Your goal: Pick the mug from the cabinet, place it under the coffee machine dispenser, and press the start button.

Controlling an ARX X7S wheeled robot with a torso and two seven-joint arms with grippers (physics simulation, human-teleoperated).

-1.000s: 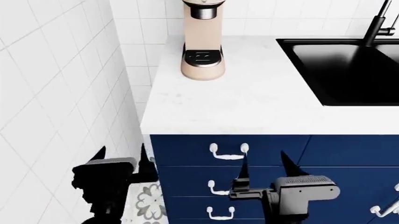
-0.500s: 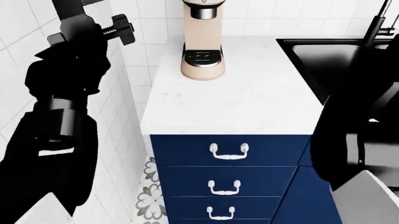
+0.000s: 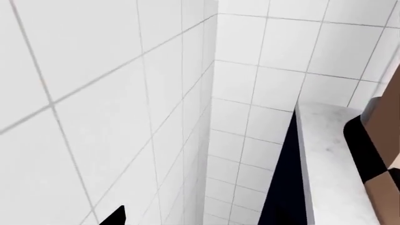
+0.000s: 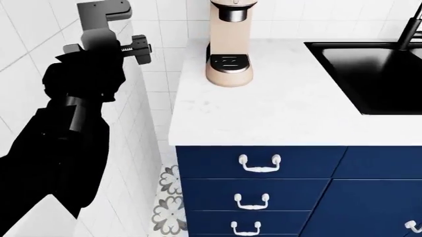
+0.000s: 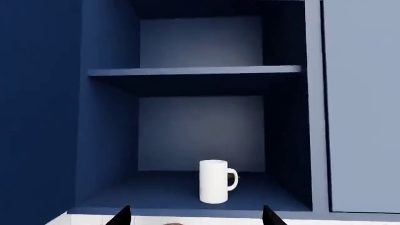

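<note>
L arm (image 4: 66, 143) fills the near-left of the head view, raised, forearm running up to the wrist and left gripper (image 4: 105, 19) near the top edge. Gripper body grey, w/ a black knurled part sticking out sideways; fingers not clear there. L wrist cam shows two black fingertips spread apart. R arm not in head view; R wrist cam shows two black fingertips (image 5: 122, 215) spread apart, nothing between them.
</note>
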